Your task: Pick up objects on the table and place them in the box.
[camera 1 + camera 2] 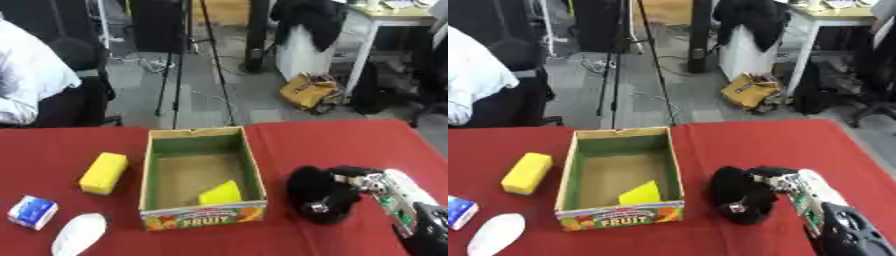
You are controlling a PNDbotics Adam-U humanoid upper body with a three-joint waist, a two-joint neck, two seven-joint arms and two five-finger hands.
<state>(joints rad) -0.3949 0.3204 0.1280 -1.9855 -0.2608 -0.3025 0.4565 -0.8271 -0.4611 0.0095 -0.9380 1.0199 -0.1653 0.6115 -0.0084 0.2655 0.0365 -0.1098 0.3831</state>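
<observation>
An open cardboard fruit box (203,217) stands mid-table with a yellow wedge-shaped piece (220,193) lying inside at its near right. Right of the box, my right hand (343,192) has its open fingers at a round black object (313,192) that sits low at the red table (350,140). A yellow block (103,173) lies left of the box. Near the lower left corner are a small blue-and-white carton (32,211) and a white oblong object (79,233). My left hand shows in neither view.
A person in white sits past the table's far left edge. Beyond the table are a tripod, a yellow bag on the floor and a desk.
</observation>
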